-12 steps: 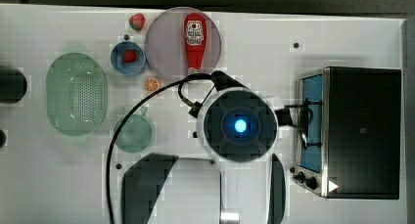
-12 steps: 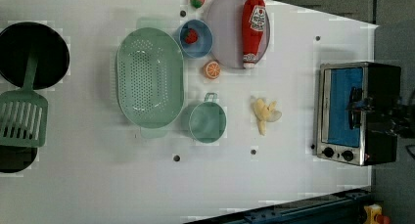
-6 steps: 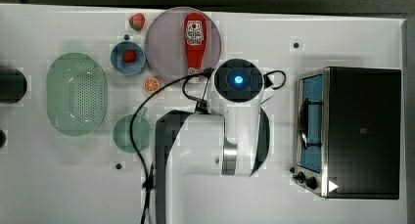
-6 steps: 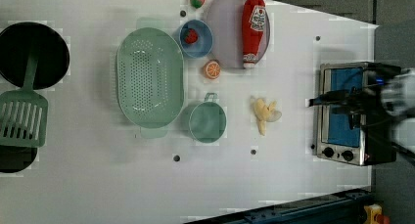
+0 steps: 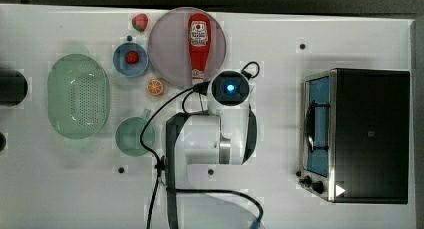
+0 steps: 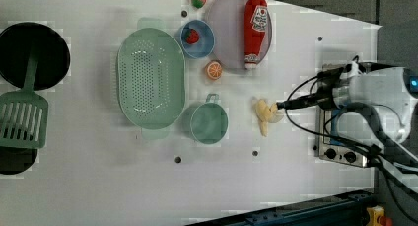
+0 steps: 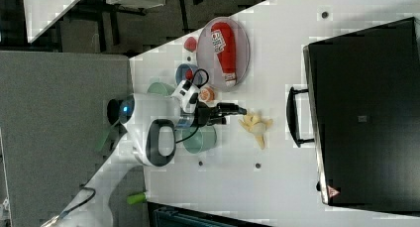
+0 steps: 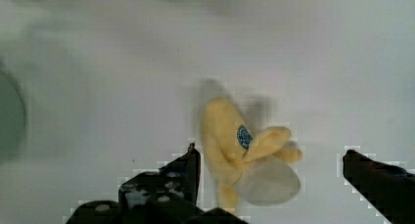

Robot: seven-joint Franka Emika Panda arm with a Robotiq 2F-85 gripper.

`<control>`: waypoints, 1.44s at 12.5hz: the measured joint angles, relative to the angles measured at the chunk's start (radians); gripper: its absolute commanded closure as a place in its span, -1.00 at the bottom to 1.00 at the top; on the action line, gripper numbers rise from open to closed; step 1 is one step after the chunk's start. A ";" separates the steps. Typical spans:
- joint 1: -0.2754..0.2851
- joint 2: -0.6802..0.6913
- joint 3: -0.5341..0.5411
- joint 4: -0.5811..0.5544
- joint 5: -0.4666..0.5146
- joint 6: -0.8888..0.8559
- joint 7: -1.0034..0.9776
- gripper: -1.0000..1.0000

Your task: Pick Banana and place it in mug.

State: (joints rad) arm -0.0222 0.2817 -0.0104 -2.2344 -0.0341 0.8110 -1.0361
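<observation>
Banana [image 8: 230, 150] lies on the bare bench [image 6: 276, 186], between mug [image 6: 209, 123] and toaster oven [image 5: 367, 134] in the left view, part-peeled, flaps splayed at one end. Fingers [image 8: 176, 185] spread wide, one each side of it in the wrist view, not touching, nothing held. Gripper [image 7: 229, 110] sits just beside banana in the right view. Best grip looks to be the firm yellow body, not the loose peel flaps; drop straight down, centre, then close. Mug is near, upright, mouth open.
</observation>
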 measured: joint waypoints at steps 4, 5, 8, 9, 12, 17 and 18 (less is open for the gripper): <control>0.003 0.051 0.000 -0.098 -0.002 0.100 -0.049 -1.00; 0.014 0.063 -0.014 -0.117 0.009 0.111 -0.053 -1.00; -0.001 0.089 -0.013 -0.121 -0.016 0.170 -0.082 -0.43; -0.003 0.092 -0.013 -0.121 0.003 0.184 -0.087 -0.19; 0.005 0.091 -0.015 -0.131 0.004 0.214 -0.100 0.54; 0.008 0.060 0.001 -0.156 -0.014 0.249 -0.100 0.57; 0.008 0.031 -0.017 -0.156 -0.016 0.197 -0.100 0.56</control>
State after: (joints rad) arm -0.0137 0.3130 -0.0273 -2.3906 -0.0497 1.0078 -1.1357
